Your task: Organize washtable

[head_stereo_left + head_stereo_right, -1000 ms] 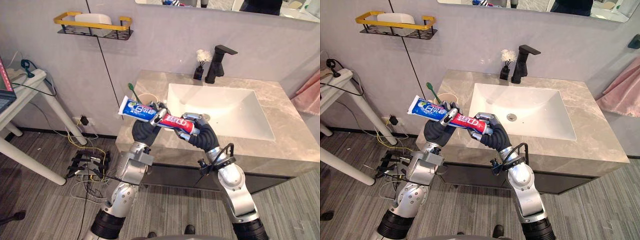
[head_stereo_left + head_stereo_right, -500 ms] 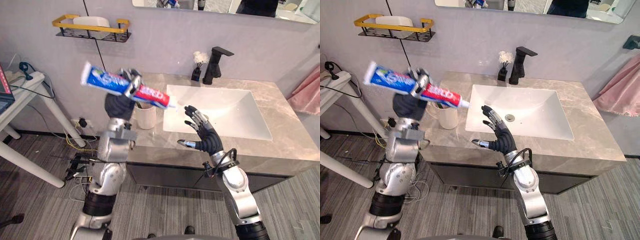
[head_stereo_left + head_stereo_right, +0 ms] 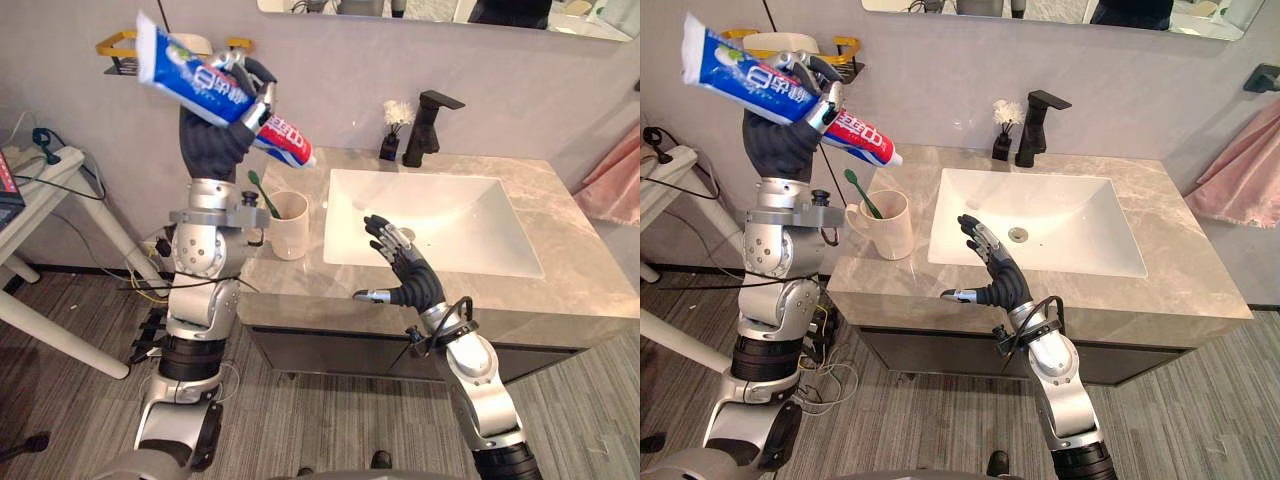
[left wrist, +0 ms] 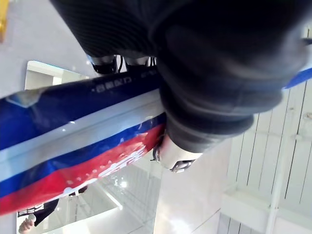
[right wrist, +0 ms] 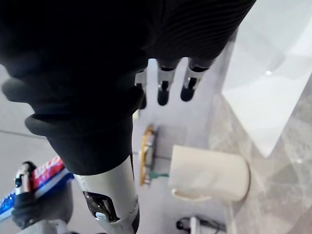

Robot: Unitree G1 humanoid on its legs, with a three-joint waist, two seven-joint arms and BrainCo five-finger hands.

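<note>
Above the counter (image 3: 560, 215), the left hand (image 3: 228, 125) clasps the toothpaste tube (image 3: 195, 75), at 11 o'clock from the cup (image 3: 290, 225); the right hand (image 3: 405, 275) is spread, empty. Probably light, squashy: hold gently near the cap (image 3: 309, 161).

From here I count one toothpaste tube (image 3: 740, 70), one cream mug (image 3: 887, 228) near the desk's (image 3: 1200, 285) left edge, one green toothbrush (image 3: 864, 196), one sink (image 3: 1060, 215), and along the back edge one black tap (image 3: 1038, 125) and one flower vase (image 3: 1001, 146).
</note>
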